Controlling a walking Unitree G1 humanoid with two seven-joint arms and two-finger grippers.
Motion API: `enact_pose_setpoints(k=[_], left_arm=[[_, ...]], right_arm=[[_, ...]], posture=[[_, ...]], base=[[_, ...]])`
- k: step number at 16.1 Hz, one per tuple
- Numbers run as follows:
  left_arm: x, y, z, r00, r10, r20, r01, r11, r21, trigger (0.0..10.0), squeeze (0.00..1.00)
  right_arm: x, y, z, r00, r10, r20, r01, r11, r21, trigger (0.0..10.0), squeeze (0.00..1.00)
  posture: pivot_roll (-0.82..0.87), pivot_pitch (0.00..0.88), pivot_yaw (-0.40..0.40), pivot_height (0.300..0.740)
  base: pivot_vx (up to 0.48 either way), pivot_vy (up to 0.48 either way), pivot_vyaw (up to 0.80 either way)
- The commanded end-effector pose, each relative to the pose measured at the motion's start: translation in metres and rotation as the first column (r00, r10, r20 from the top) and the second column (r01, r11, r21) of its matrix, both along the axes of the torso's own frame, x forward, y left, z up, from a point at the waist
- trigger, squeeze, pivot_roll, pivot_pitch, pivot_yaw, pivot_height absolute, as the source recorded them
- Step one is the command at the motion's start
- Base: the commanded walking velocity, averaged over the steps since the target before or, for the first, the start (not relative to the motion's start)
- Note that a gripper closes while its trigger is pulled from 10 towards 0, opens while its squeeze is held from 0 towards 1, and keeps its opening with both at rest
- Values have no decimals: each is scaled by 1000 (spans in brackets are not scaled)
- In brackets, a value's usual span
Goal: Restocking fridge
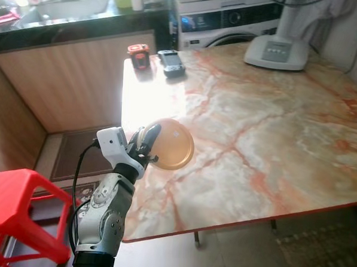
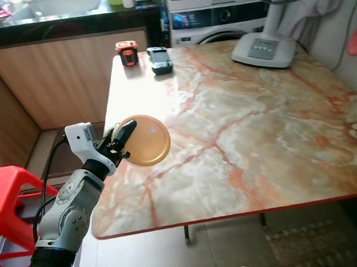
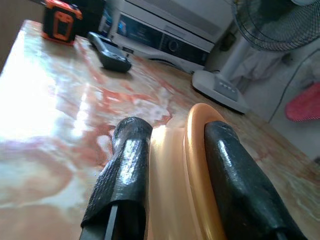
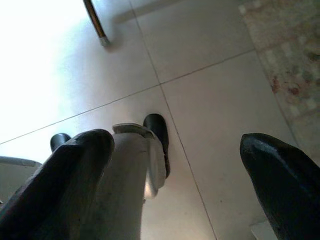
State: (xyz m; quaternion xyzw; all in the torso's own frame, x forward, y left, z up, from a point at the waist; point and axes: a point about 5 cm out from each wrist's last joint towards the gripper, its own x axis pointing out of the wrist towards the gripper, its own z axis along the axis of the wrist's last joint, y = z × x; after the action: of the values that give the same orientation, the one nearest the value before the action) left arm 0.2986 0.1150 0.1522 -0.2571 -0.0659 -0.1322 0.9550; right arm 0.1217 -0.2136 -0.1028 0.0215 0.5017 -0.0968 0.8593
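My left gripper is shut on the rim of a round amber plastic lid, holding it on edge well above the near left part of the marble table. In the left wrist view the two black fingers clamp the orange rim of the lid between them. My right gripper hangs open, pointing down at the tiled floor with nothing between its fingers.
An orange tape measure and a dark handheld device lie at the table's far left corner. A fan base stands at the far side. A red stool is at my left. A washing machine and counter stand behind.
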Motion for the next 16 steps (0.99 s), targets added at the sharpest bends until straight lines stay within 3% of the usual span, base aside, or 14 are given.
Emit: enact_pose_setpoints(k=[1,10,16], left_arm=[[-3,-4,1,1000,-8,7,8,1000,-19,10000,0],[-3,-4,1,1000,-14,7,14,1000,-17,10000,0],[-1,0,1,1000,-3,19,3,999,32,10000,0]], right_arm=[[-5,5,-3,1000,6,-26,-6,1000,14,10000,0],[-5,5,-3,1000,9,-29,-8,1000,14,10000,0],[-5,5,-3,1000,8,-30,-8,1000,13,10000,0]], posture=[[-39,0,135,740],[-39,0,133,740],[-43,0,133,740]], base=[[0,0,-800],[0,0,-800],[0,-80,-800]])
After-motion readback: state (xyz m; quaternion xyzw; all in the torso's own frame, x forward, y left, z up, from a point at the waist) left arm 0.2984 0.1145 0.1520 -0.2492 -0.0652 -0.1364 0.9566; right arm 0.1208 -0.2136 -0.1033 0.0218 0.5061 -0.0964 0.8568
